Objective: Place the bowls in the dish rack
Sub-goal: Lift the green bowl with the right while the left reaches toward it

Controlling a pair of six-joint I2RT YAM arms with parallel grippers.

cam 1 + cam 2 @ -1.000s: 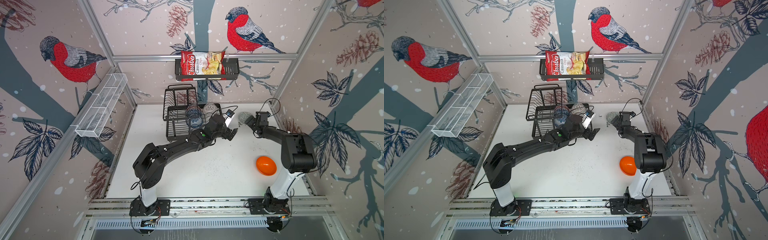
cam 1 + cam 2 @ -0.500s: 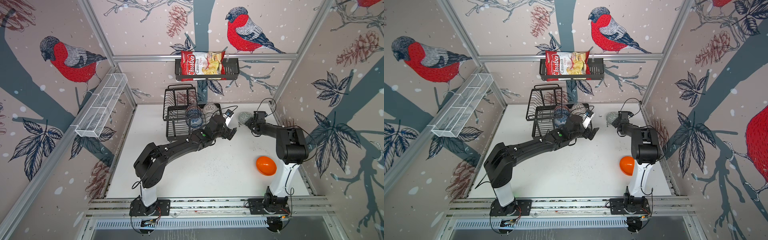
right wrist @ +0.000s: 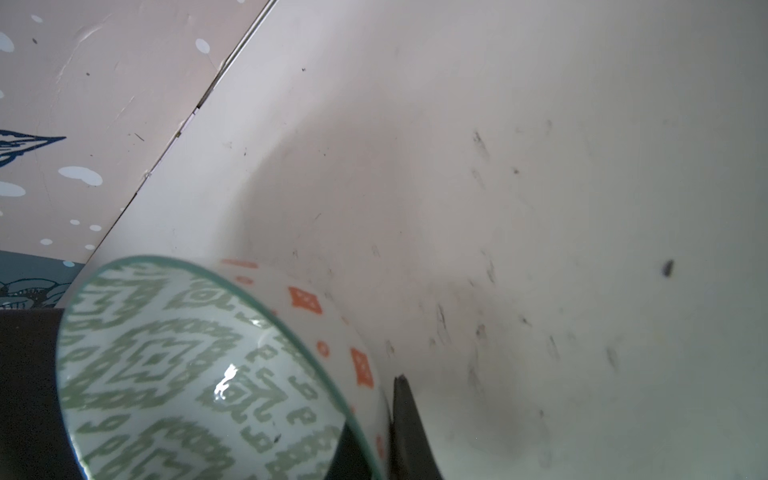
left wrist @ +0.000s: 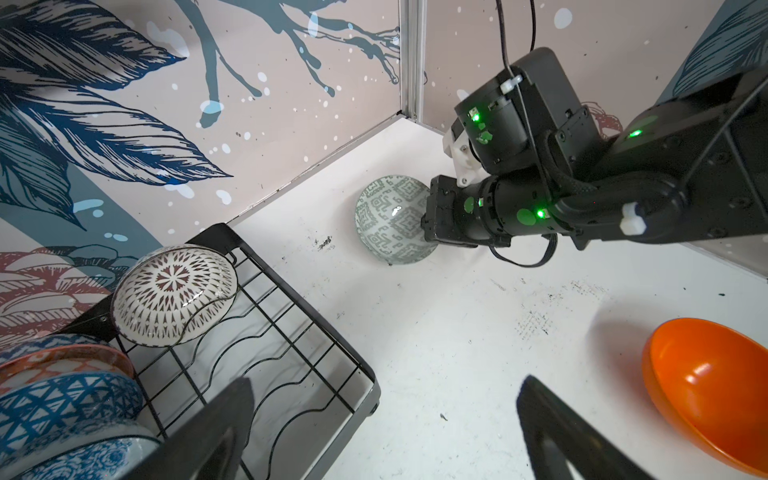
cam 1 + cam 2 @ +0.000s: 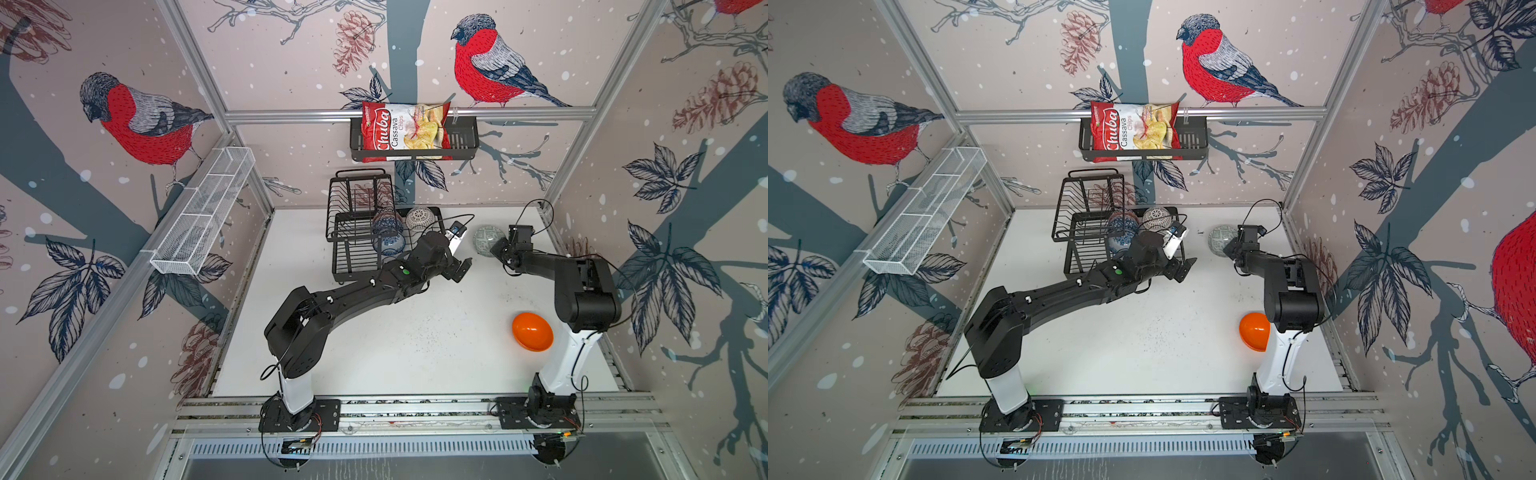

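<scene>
**Top views, left to right.** The black wire dish rack (image 5: 357,259) stands at upper centre of the white table (image 5: 395,357), near the back wall. Four bowls sit on edge toward its back right. One is a white bowl with dark radial pattern (image 5: 419,218). The left wrist view also shows a salmon-patterned bowl (image 4: 70,359), a blue geometric bowl (image 4: 70,401) and a blue-white floral bowl (image 4: 87,453), packed side by side.

The left gripper (image 5: 456,259), just right of the rack, hangs over the table with jaws spread wide, holding and touching nothing.

The grey-green patterned bowl (image 5: 483,241) stands on its edge outside the rack, right of centre near the back wall, with its lower rim at the table. The right gripper (image 5: 497,249) is closed on this bowl's rim. In the right wrist view one finger (image 3: 409,432) lies against the outer wall, and the other is mostly hidden by the bowl.

The plain orange bowl (image 5: 532,332) sits upright on the table at lower right, beside the right arm's column, untouched.
</scene>
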